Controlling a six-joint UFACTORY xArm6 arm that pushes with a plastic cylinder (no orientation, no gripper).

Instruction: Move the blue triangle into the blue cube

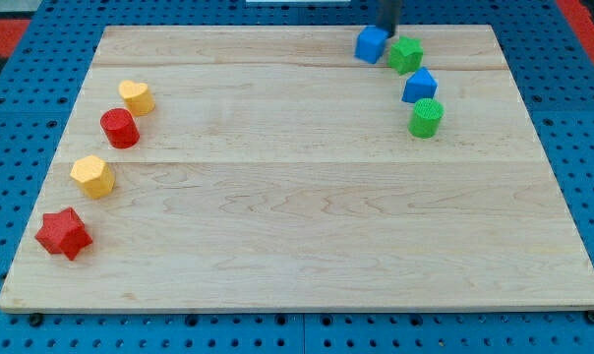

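Camera view: my tip (388, 29) sits at the board's (297, 226) 12–1 o'clock edge, just beside the blue cube (371, 44), at the cube's 1 o'clock. No fingers on this rod; nothing held. Blue triangle (420, 86) lies at the cube's 4–5 o'clock, apart from it, wedged between green star (406, 54) and green cylinder (426, 117). Judgement: the tip must round the triangle's far side to shove it cube-ward.

Straight dark rod (387, 14), smooth, unmarked, tip hidden
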